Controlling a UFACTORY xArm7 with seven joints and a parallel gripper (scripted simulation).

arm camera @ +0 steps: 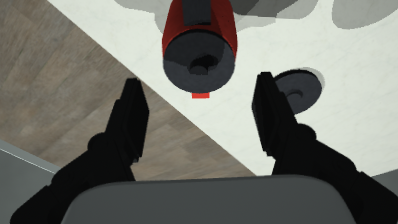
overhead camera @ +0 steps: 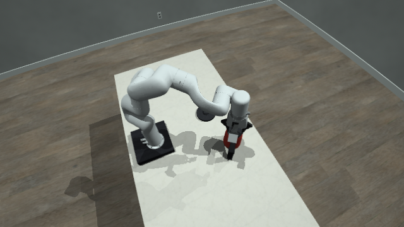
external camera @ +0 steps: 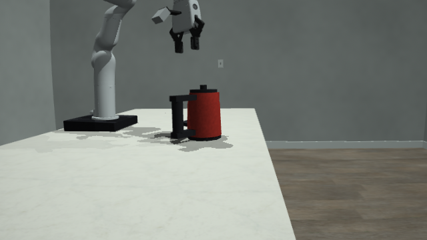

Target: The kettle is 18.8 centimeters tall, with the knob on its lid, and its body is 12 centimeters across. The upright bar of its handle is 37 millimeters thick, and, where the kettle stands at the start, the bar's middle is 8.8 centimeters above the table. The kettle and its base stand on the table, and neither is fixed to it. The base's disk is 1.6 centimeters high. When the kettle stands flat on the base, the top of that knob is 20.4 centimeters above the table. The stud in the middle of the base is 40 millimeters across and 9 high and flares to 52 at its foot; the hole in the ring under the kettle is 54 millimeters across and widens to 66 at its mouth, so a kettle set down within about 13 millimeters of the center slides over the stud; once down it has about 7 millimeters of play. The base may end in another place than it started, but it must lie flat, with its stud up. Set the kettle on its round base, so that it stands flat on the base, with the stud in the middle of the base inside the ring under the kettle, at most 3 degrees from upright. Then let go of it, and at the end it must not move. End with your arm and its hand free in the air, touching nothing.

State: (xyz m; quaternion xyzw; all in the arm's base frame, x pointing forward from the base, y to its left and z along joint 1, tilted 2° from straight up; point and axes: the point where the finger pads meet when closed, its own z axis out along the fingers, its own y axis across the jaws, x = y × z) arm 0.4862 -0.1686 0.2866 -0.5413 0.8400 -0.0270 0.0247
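The red kettle (overhead camera: pixel 238 141) (external camera: pixel 204 113) (arm camera: pixel 220 20) stands upright on the white table (overhead camera: pixel 189 195) (external camera: pixel 100 187) (arm camera: pixel 350 50). It has a black lid with a knob (arm camera: pixel 199 61) and a black handle (external camera: pixel 177 117) (overhead camera: pixel 230 153). The round dark base (overhead camera: pixel 203 117) (arm camera: pixel 306 89) lies flat on the table apart from the kettle, stud up; the arm partly covers it in the top view, and it does not show in the exterior view. My gripper (overhead camera: pixel 236 126) (external camera: pixel 187 48) (arm camera: pixel 199 91) is open and empty. It points down, high above the kettle, roughly over its handle side.
The arm's black mounting plate (overhead camera: pixel 151 142) (external camera: pixel 100 123) sits on the table to the left of the kettle. The table's right edge (external camera: pixel 267 150) runs close beside the kettle, with wooden floor (arm camera: pixel 60 75) below.
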